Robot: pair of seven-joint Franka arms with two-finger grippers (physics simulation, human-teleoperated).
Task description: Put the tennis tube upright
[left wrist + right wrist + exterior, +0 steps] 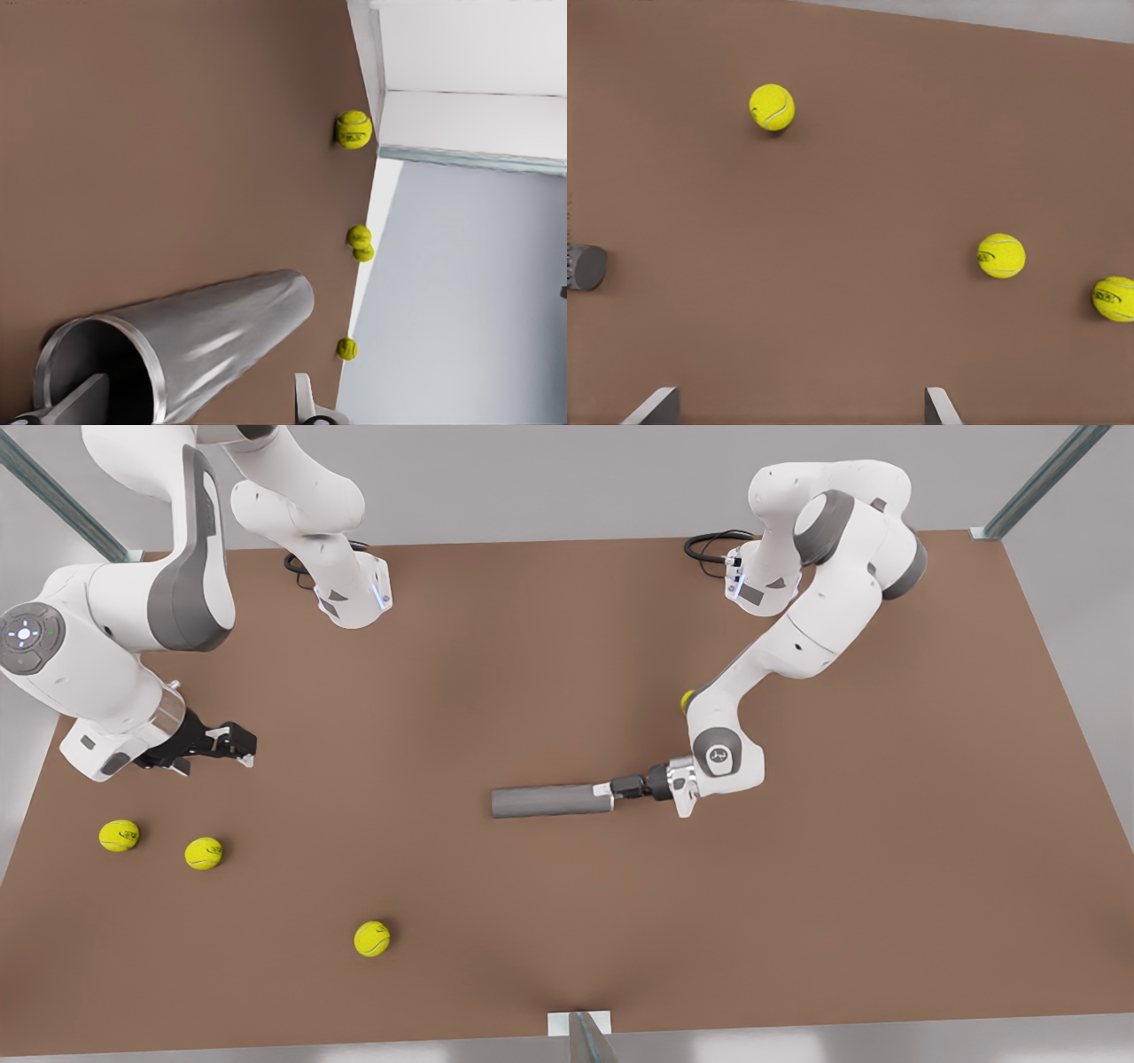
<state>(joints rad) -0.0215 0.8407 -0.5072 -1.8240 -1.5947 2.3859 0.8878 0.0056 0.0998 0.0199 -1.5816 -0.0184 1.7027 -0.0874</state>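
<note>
Lying flat mid-table (886, 921), tennis tube (549, 801) is sitting with its rim between left gripper (611, 789) fingers, one inside. Right gripper (237, 746) is hovering spread wide near the table's edge.

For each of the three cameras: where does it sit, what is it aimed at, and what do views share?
Front view: high above the table, looking down on both arms, the lying tennis tube and tennis balls.
Left wrist view: on the left gripper at the tube's open end, one finger inside.
Right wrist view: on the open right gripper, over the balls.
All three share the tube and the balls.
</note>
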